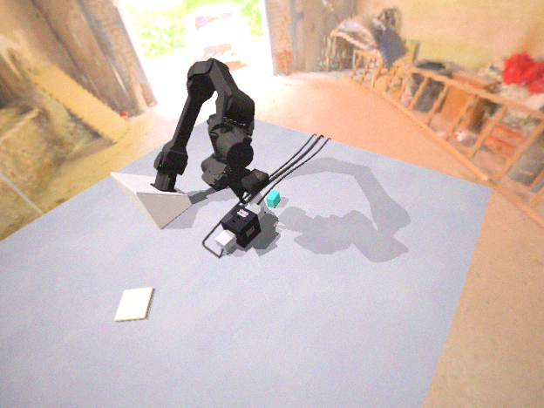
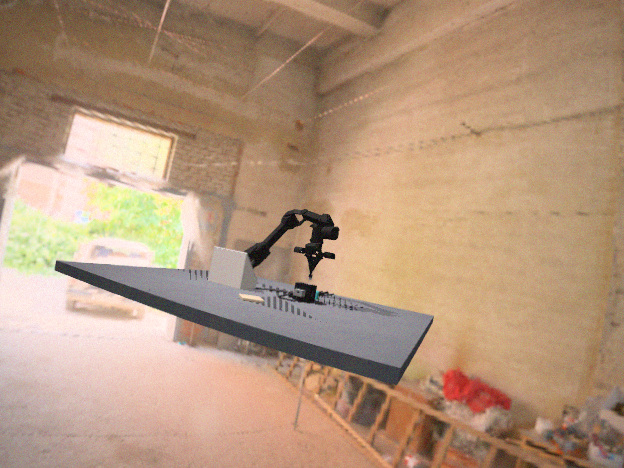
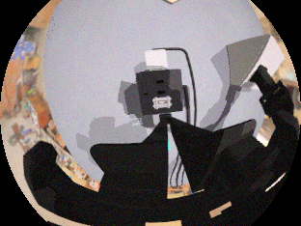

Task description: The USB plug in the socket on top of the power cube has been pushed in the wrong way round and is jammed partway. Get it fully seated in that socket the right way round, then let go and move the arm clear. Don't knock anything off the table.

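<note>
The black power cube (image 1: pixel 237 222) (image 2: pixel 306 294) (image 3: pixel 147 87) stands on the table. The pale-rimmed socket (image 1: pixel 242 213) (image 3: pixel 162 101) on its top shows with nothing in it. My gripper (image 1: pixel 243 200) (image 2: pixel 310 275) (image 3: pixel 168 121) points down and is shut on the small dark USB plug, which barely shows at the fingertips. The tips are above the cube, and a small gap shows between them and its top in the exterior view. Which way round the plug is cannot be told.
White blocks (image 1: pixel 226 240) (image 3: pixel 156 58) with dark cables sit at the cube's sides. A cyan block (image 1: pixel 273 199) (image 3: pixel 169 145) stands close behind the cube. A cream tile (image 1: pixel 134 303) (image 2: pixel 251 298) lies farther off. A pale wedge (image 1: pixel 166 208) (image 2: pixel 229 266) stands at the arm's base.
</note>
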